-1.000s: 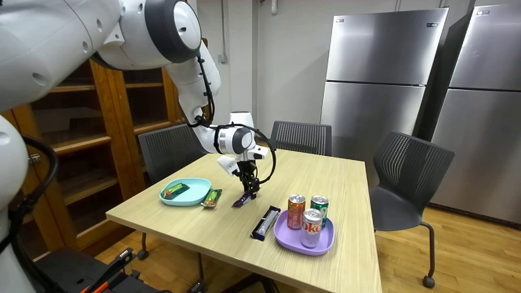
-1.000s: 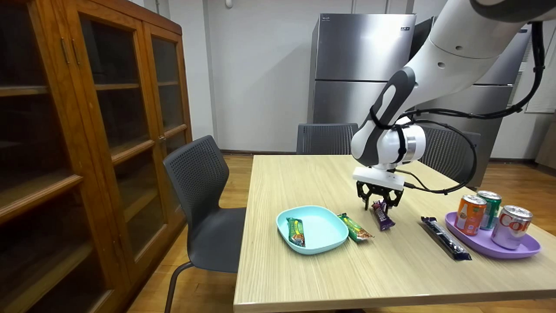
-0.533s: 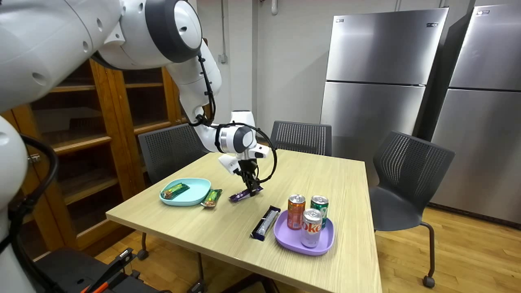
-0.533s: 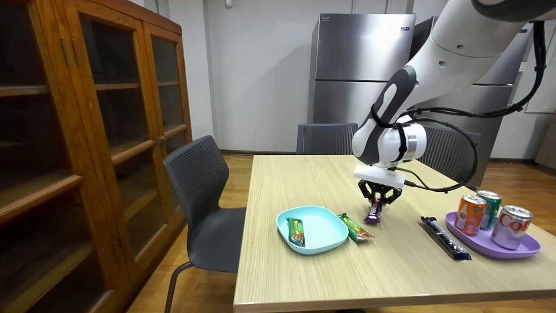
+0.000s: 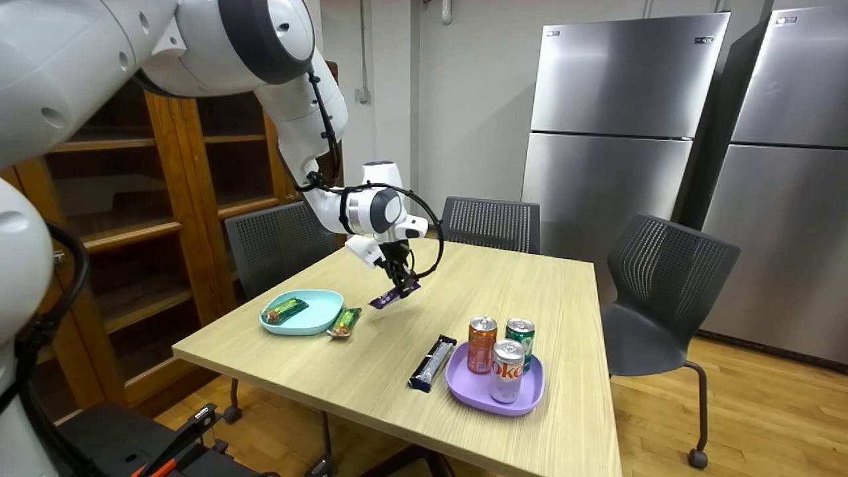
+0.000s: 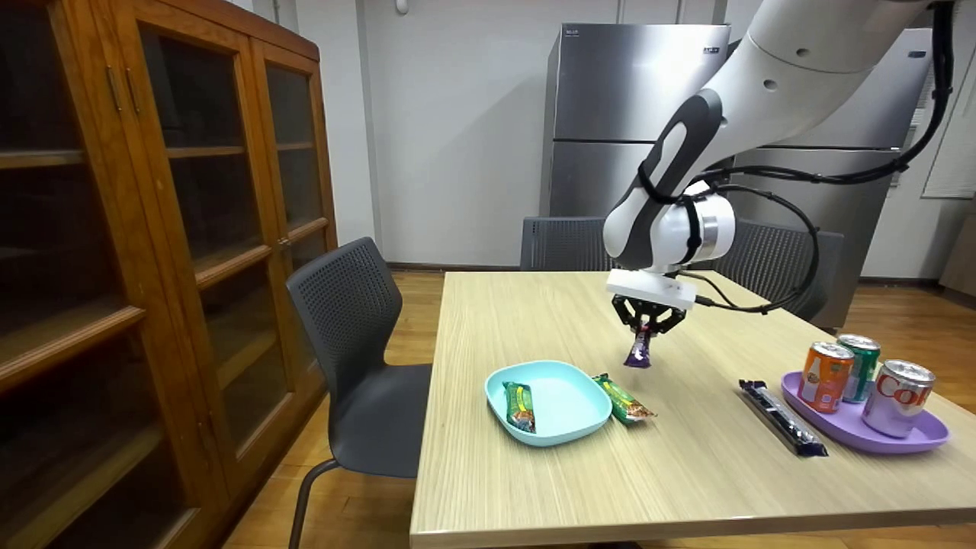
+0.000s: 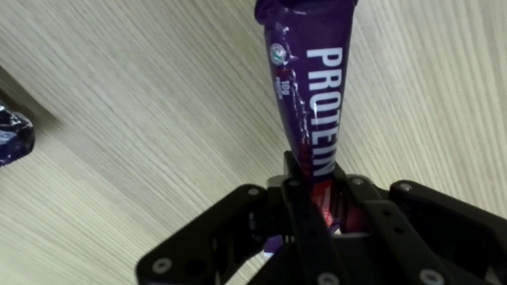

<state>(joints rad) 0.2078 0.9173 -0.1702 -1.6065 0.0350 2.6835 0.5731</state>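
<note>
Robotiq claw (image 6: 646, 326) pinches the purple protein bar (image 7: 311, 87) between nearly closed jaws, holding it above the table (image 6: 534, 324), right of the turquoise plate (image 6: 568, 404) and left of the purple tray (image 6: 846, 427).
</note>
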